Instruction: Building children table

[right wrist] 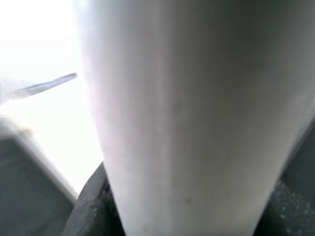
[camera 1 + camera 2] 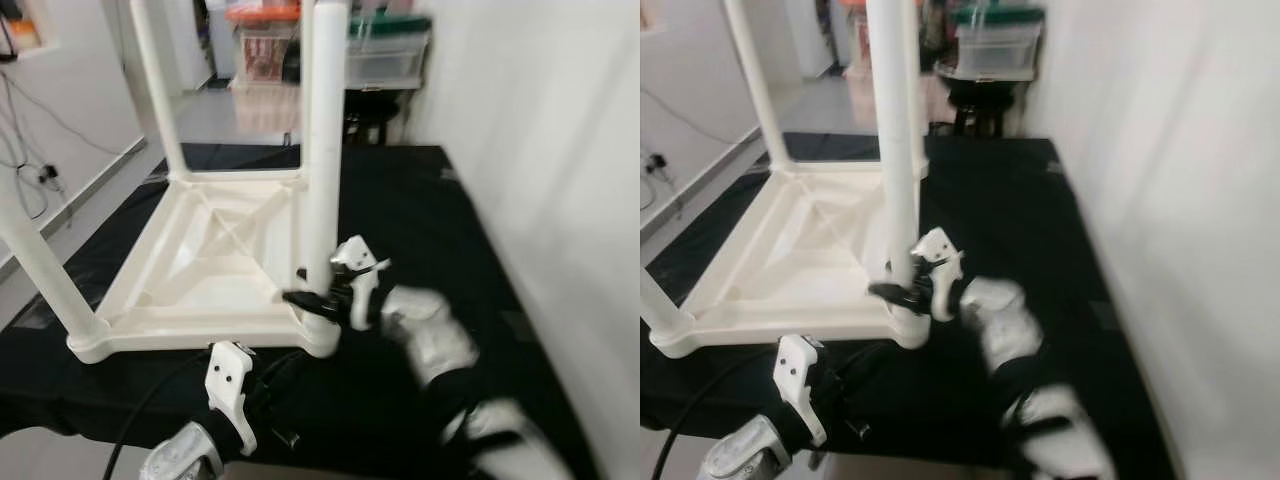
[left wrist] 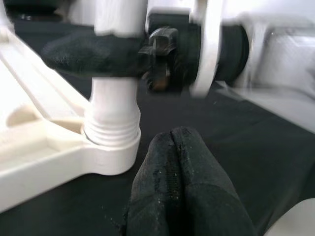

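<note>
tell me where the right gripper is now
The right gripper is clamped low on the near-right table leg, just above its corner socket in the upturned tabletop.

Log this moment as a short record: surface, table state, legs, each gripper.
surface: black mat
table top: white, upside down on the mat
legs: three upright in corner sockets; near-right leg, threads showing at its socket
right gripper: fingers around the near-right leg, low, just above the socket
left gripper: shut, holding nothing, low in front of that corner
background: storage bins, blurred
</note>
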Available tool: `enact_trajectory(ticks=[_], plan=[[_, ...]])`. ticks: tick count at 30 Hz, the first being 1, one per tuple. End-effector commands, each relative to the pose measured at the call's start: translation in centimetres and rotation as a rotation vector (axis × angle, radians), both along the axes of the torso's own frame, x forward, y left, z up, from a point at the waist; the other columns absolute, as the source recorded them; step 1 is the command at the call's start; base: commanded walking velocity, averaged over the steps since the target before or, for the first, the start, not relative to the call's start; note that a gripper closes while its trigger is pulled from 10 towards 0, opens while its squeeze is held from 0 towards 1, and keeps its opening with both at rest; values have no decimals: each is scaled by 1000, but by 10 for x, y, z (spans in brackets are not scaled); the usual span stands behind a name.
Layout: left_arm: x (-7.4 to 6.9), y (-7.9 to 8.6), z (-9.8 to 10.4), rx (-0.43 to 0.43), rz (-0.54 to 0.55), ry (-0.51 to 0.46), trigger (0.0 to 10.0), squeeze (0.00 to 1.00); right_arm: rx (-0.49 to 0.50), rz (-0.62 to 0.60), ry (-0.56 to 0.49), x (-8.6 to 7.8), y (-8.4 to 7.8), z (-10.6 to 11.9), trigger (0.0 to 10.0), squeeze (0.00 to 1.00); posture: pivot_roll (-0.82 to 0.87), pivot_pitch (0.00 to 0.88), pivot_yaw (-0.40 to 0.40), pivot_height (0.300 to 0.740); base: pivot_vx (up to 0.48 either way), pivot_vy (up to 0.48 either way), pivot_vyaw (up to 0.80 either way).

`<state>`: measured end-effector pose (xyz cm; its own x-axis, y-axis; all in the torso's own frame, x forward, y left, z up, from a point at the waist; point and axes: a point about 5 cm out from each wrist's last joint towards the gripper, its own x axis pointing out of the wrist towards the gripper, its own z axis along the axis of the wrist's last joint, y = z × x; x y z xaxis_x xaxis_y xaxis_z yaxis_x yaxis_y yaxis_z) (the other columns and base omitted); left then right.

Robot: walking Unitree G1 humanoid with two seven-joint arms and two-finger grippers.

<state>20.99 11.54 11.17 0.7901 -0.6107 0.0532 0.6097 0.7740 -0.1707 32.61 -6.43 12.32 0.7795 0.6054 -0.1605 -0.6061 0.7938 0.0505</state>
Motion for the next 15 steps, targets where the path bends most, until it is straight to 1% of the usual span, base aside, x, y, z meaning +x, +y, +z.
enact_trajectory(ticks=[1, 2, 3, 5, 6, 8, 9, 10, 12, 14, 15], plan=[[1, 4, -1, -7, 7, 11, 10000, 0, -75, -47, 87, -4, -7, -17, 0, 0, -31, 0, 20, 740, 0, 0, 0], [2, 4, -2, -10, 1, 15, 10000, 0, -99, 12, 44, -2, -4, -14, 0, 0, -28, 0, 18, 740, 0, 0, 0], [2, 4, -2, -10, 1, 15, 10000, 0, -99, 12, 44, -2, -4, -14, 0, 0, -28, 0, 18, 740, 0, 0, 0], [4, 3, -2, -17, -13, 20, 10000, 0, -119, 34, 44, 7, -6, -15, 0, 0, -17, 0, 6, 740, 0, 0, 0], [5, 3, -2, -22, -17, 21, 10000, 0, -127, 32, 49, 12, -6, -14, 10000, 0, -16, 0, 7, 740, 0, 0, 0], [5, 3, -2, -25, -14, 21, 10000, 0, -111, 39, 41, 14, -5, -11, 10000, 0, -16, 0, 7, 740, 0, 0, 0], [6, 2, -2, -28, -9, 20, 10000, 0, -97, 50, 32, 13, -3, -6, 10000, 188, -13, 0, 7, 740, 0, 0, 0], [6, 2, -2, -29, -5, 20, 10000, 0, -46, 137, 11, 13, 3, 3, 10000, 1000, -10, 0, 5, 740, 0, 0, 0], [6, 2, -2, -30, -2, 19, 10000, 0, 19, 240, -21, 8, 11, 17, 10000, 1000, -9, 0, 2, 740, 0, 0, 0], [6, 2, -2, -30, -2, 19, 10000, 0, 19, 240, -21, 8, 11, 17, 10000, 1000, -9, 0, 2, 740, 0, 0, 0], [6, 2, -2, -31, -2, 20, 10000, 0, 37, 273, -59, 9, 11, 23, 10000, 1000, -9, 0, 0, 740, 0, 0, 0]])
